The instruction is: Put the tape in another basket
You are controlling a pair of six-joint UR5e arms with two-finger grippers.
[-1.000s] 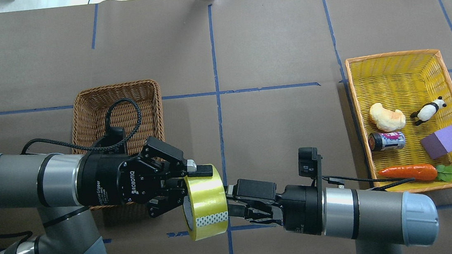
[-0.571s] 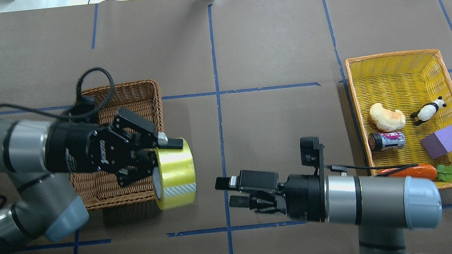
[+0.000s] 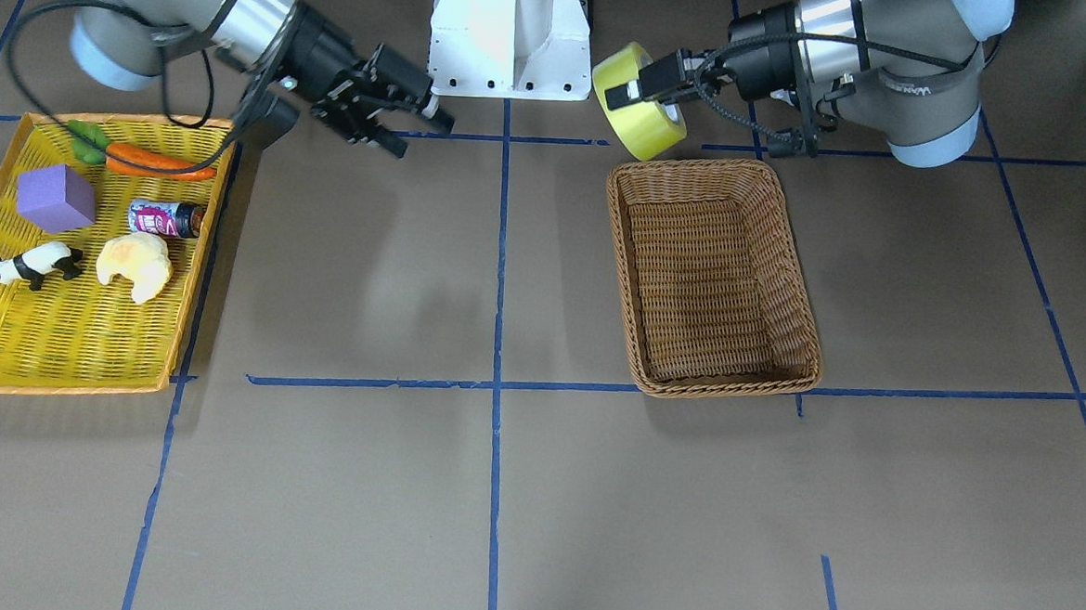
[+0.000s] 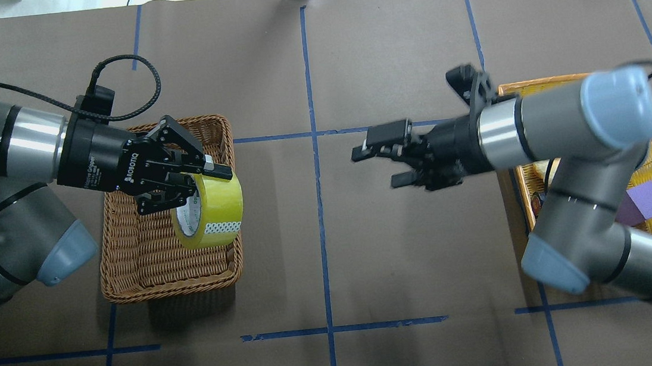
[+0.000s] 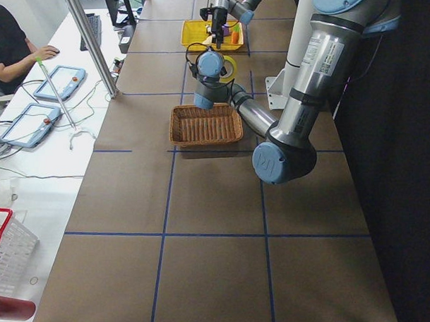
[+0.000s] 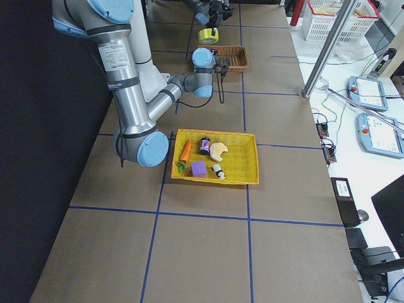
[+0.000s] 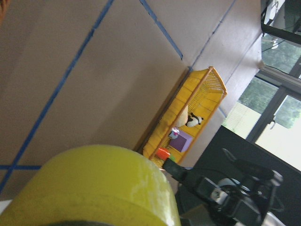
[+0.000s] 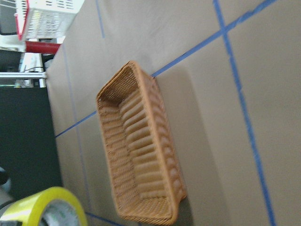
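The tape (image 4: 212, 209) hangs in the left gripper (image 4: 206, 185), which is clamped on the roll's wall: one finger lies across the yellow outer band and the other appears to reach into the core. The roll is held on edge, with its open core facing sideways. In the overhead view it sits over the robot's-right half of the basket (image 4: 135, 255). The front view shows it high above the basket's rim on the robot's side, so it is in the air and touching no wicker (the left side view agrees, with the roll above the basket).

The right gripper (image 4: 378, 167) hovers over bare table between the basket and the yellow tray (image 3: 67, 336), with its fingers spread wide and nothing between them.

By my reading the task is mostly done. The tape is clear of the tray, where only the carrot (image 3: 155, 162), purple block (image 3: 56, 198), can (image 3: 165, 218), panda (image 3: 34, 264) and croissant (image 3: 136, 263) remain, and it hangs over its destination. What is left is short: lower the roll into the basket, open the fingers, and draw the arm away. Because the roll stands on edge it may roll or tip on release, though the deep walls should keep it in.
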